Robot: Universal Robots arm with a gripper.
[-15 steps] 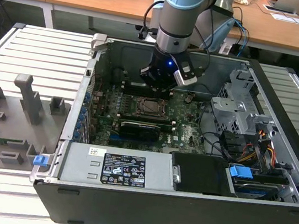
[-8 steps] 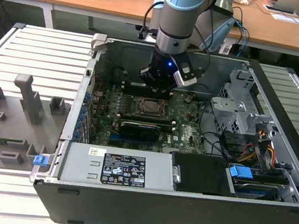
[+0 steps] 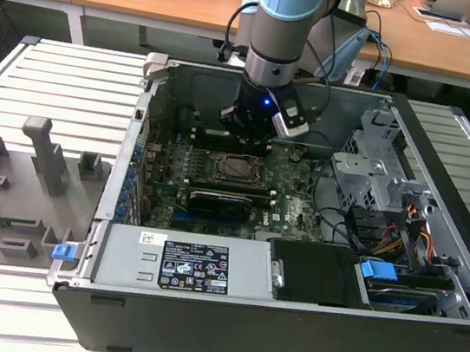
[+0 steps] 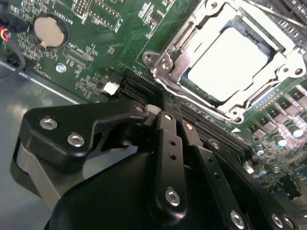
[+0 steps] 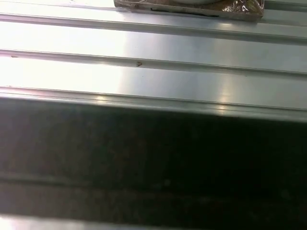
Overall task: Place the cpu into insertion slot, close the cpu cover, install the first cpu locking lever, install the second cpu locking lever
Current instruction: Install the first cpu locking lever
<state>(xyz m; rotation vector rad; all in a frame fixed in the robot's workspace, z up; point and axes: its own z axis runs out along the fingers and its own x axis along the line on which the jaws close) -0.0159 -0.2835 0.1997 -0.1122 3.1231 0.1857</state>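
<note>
The cpu (image 4: 228,62) lies flat in the insertion slot on the green motherboard (image 4: 96,57), its pale metal top showing. The cpu cover (image 4: 191,29) is down around it as a metal frame. In the exterior view the cpu (image 3: 238,167) sits in the middle of the board, inside the open computer case (image 3: 241,317). My gripper (image 3: 255,133) hangs just behind the socket in that view. In the second wrist view the gripper (image 4: 175,120) has its two black fingers (image 4: 169,143) pressed together with nothing between them, their tips close to the socket's near edge.
A long black card (image 3: 223,201) lies in front of the socket. Drive cages (image 3: 375,174) and cables (image 3: 401,239) fill the case on the exterior view's right. A grey fixture plate (image 3: 14,189) with upright blocks stands outside on the exterior view's left. The ribbed metal table (image 5: 153,48) surrounds the case.
</note>
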